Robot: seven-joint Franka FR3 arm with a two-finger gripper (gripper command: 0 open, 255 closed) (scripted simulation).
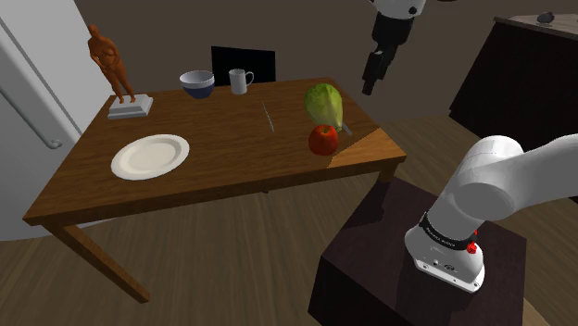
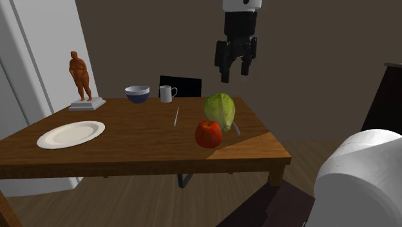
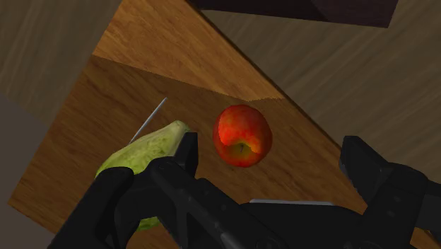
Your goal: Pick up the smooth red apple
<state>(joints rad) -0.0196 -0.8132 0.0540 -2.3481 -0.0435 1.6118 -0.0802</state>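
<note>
Shoulder view: high beside the stand (image 1: 370,278), looking down and left over the table (image 1: 232,157). Second exterior view: lower, near tabletop level, same side, facing across the table. Both share nearly the whole tabletop. Wrist view: close above, looking down on the table corner by the apple (image 3: 242,134).

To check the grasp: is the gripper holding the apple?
No, the open gripper hangs high above the table, while the apple rests on it untouched.
</note>
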